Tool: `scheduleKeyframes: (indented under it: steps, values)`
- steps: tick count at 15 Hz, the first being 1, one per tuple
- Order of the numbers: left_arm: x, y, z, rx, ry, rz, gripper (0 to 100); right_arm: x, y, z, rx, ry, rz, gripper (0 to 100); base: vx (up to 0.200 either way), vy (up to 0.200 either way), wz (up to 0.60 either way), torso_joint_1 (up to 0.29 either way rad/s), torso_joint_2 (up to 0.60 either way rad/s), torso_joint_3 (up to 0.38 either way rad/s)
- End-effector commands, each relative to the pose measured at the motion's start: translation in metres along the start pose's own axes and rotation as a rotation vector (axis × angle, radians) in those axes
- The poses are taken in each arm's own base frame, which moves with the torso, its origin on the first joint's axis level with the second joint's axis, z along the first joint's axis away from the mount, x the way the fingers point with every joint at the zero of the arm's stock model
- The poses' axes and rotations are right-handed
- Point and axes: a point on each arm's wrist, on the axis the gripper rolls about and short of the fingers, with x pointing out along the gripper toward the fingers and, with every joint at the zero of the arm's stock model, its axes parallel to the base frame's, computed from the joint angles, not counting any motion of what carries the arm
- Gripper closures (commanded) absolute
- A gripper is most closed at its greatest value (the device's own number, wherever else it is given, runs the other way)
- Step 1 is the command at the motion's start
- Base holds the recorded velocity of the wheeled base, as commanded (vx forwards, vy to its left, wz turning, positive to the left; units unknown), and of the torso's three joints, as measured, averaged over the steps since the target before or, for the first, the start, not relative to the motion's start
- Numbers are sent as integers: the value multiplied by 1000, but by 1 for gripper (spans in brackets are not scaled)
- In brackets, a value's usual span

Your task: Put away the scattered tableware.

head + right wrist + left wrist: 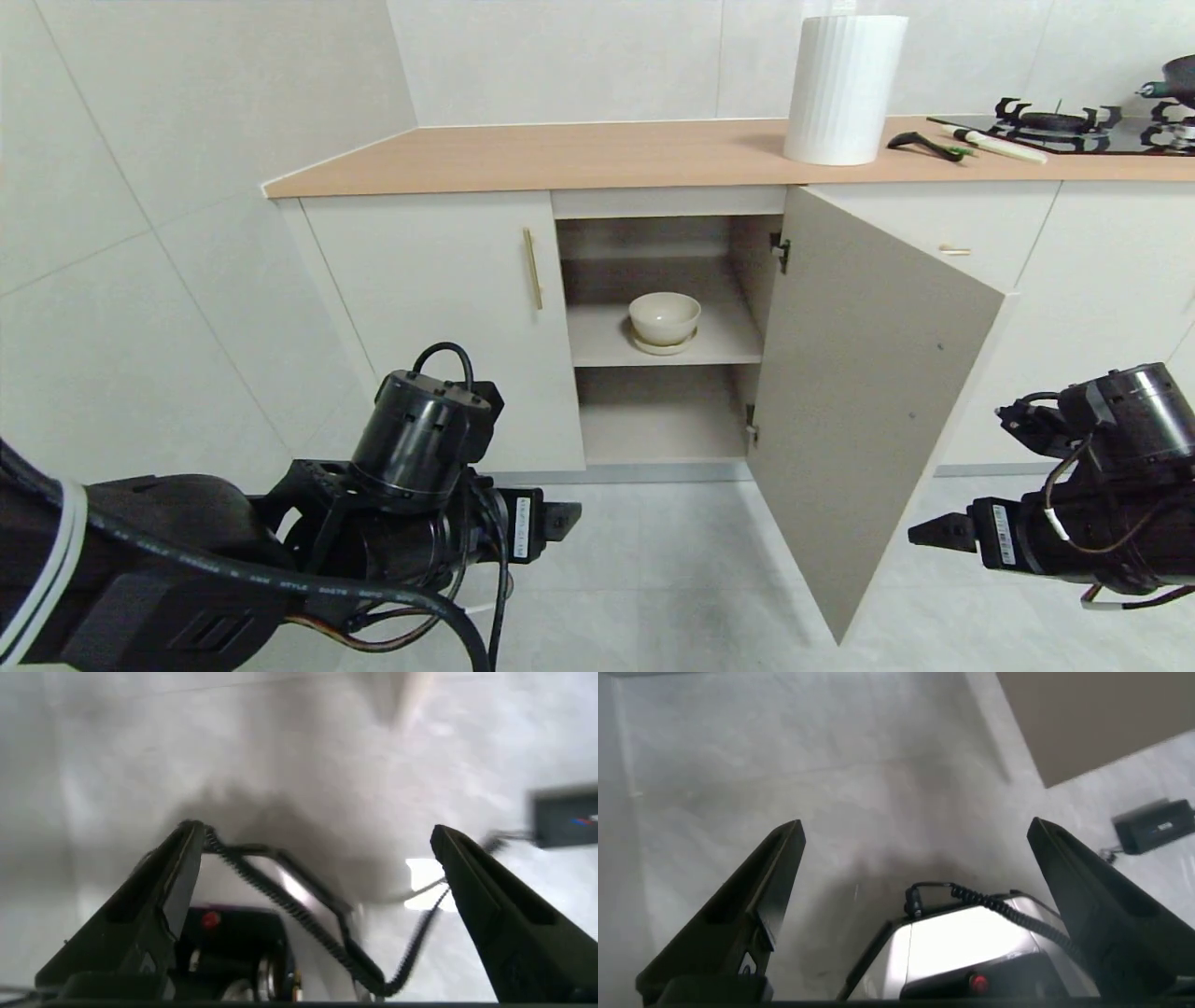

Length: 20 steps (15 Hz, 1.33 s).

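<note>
The bowl (665,317) sat on a plate (661,348) on the cabinet's middle shelf (607,341), its door (868,392) swung open, apparently for stowing; the left gripper (913,831) and right gripper (316,831) hung low, both spread and empty.

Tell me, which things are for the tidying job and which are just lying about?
For the job: round cream ceramic bowl on a cream plate, inside the open white cabinet; left end effector and right end effector, both open.
Just lying about: tall white ribbed cylinder, black-handled utensil, cream-handled tool, black gas hob, all on the wooden countertop.
</note>
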Motion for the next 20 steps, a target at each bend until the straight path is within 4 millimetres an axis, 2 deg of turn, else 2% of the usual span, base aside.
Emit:
scheduleKeyframes:
  steps: [1,5,7,8,9,12,14,20]
  values:
    - [1,0,-1,0,4,1,0,5,-12,6,27,2,-37,0,0,-200,0,7,2,-2]
    - [0,0,0,0,0,1,0,-4,-52,34,115,-100,-137,0,0,0,0,0,0,0]
    - [0,0,-1,0,2,0,0,-6,-64,46,155,-145,-160,0,0,0,0,0,0,0]
    - [0,0,0,0,0,1,0,-5,-65,47,158,-152,-160,0,0,0,0,0,0,0]
    - [0,0,0,-1,-1,0,0,8,-68,55,189,-217,-155,0,0,0,0,0,0,0]
    - [0,-1,1,-4,-16,-7,0,26,-66,63,293,-290,-112,0,0,0,0,0,0,0]
    - [0,-1,1,-4,-15,-8,0,30,-54,61,304,-279,-78,0,0,0,0,0,0,0]
    - [-3,-1,3,-6,-24,-12,0,29,-49,69,315,-406,-21,0,0,0,0,0,0,0]
